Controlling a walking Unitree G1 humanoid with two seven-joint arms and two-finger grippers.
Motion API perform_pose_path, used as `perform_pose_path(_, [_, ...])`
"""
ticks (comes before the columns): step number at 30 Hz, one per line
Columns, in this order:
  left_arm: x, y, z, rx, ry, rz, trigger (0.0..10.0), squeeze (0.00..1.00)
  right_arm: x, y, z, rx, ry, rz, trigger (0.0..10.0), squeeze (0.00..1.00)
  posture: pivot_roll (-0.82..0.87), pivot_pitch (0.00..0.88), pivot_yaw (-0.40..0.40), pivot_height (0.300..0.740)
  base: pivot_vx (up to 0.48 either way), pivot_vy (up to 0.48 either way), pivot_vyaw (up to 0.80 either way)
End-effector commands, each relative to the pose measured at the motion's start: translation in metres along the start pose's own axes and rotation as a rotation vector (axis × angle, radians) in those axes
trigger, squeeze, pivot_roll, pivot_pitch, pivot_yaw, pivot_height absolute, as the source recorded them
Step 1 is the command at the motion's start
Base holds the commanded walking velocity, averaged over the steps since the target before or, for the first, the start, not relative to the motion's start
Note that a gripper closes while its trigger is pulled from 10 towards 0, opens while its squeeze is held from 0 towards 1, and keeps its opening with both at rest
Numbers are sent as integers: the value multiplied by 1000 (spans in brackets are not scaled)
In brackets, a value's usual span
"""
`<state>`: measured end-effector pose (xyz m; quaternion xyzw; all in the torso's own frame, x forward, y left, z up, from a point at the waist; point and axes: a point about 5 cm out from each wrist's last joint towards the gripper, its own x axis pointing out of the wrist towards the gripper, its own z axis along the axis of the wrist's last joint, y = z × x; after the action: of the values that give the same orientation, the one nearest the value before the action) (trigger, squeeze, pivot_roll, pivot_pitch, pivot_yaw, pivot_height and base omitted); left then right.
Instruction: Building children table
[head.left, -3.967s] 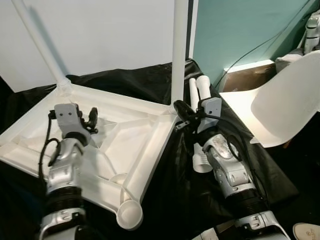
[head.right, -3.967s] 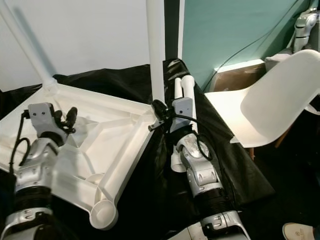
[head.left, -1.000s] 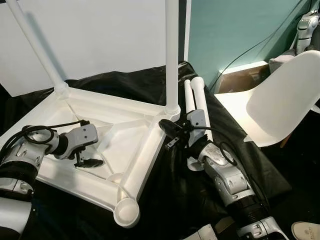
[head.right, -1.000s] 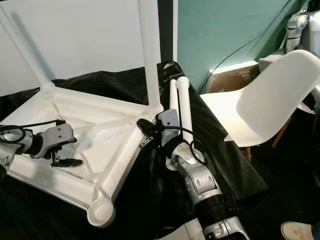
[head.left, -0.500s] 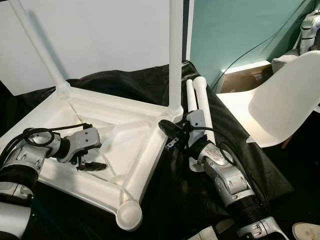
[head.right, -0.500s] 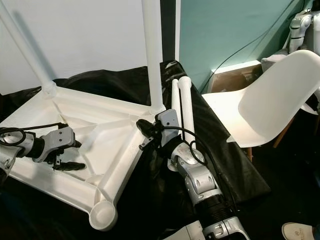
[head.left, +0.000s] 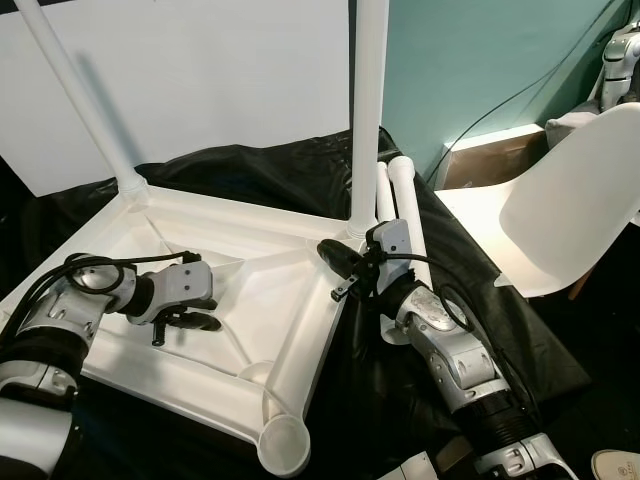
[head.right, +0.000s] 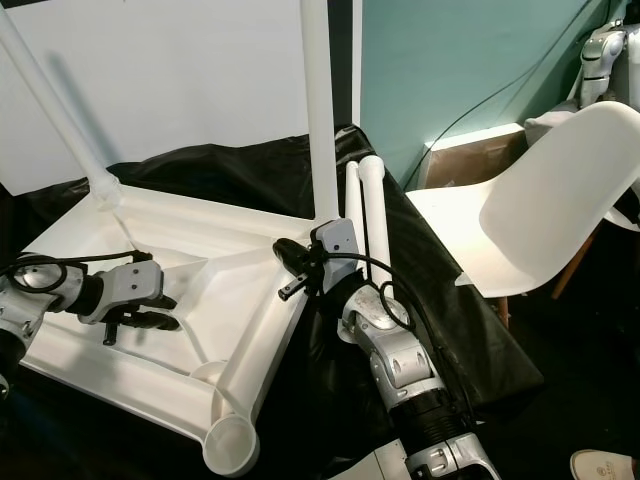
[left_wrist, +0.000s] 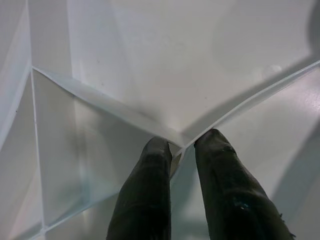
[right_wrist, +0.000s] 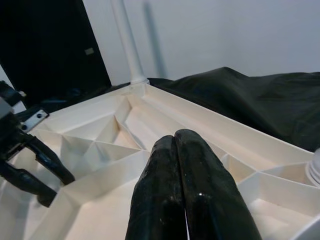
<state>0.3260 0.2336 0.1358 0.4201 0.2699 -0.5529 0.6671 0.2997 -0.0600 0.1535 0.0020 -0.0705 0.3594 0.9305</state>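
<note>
A white children's table top (head.left: 300, 350) lies upside down on a black cloth. One leg (head.left: 368, 110) stands upright in its far right corner, another (head.left: 75, 95) in the far left corner. The near corner socket (head.left: 283, 445) is an open cup. Two loose white legs (head.left: 408, 215) lie on the cloth to the right. My left gripper (head.left: 190, 322) is inside the underside, its fingers (left_wrist: 157, 150) pinching a raised rib (left_wrist: 100, 97). My right gripper (head.left: 325, 250) is shut with nothing in it, hovering at the rim by the upright leg's base.
A white moulded chair (head.left: 570, 210) stands to the right, close to the cloth's edge (head.left: 540, 350). A white panel (head.left: 220, 70) and a teal wall (head.left: 470, 60) rise behind. A cable runs up the teal wall.
The table top has slid and turned to the right with my left gripper on its rib; the near socket sits further right and lower. The right gripper has barely moved.
</note>
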Motion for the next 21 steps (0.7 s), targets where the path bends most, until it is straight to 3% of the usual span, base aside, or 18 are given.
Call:
perform_pose_path(1, [25,-18,-15,-66,62,-42,0,0,0,3,-1,5,5,5,10000,0,-51,0,66,740,0,0,0])
perform_pose_path(4, [27,-11,-18,-109,97,52,0,0,-1,3,-1,6,6,1,10000,0,-52,0,68,740,0,0,0])
perform_pose_path(7, [28,-10,-18,-122,101,72,0,0,-1,3,-1,6,6,0,10000,0,-52,0,68,740,0,0,0])
perform_pose_path(12, [30,0,-22,-220,119,217,0,0,-1,3,-1,7,8,-1,10000,0,-52,0,66,740,0,0,0])
perform_pose_path(13, [30,3,-22,-233,122,254,2157,0,-1,3,-2,7,8,-1,10000,0,-49,0,65,740,0,0,0])
perform_pose_path(14, [30,3,-22,-233,122,254,2157,0,-1,3,-2,7,8,-1,10000,0,-49,0,65,740,0,0,0])
perform_pose_path(15, [28,8,-18,-236,98,284,10000,0,-1,3,-2,7,9,1,10000,0,-48,0,65,740,0,0,0])
perform_pose_path(19, [22,21,-4,-234,6,319,10000,0,0,3,-2,7,9,4,10000,0,-44,0,67,740,0,0,0])
perform_pose_path(20, [18,26,1,-246,-35,335,10000,733,0,3,-2,8,8,5,10000,0,-45,0,70,740,0,0,0])
perform_pose_path(21, [14,30,6,-261,-83,337,10000,1000,1,4,-2,9,8,4,10000,0,-45,0,71,740,0,0,0])
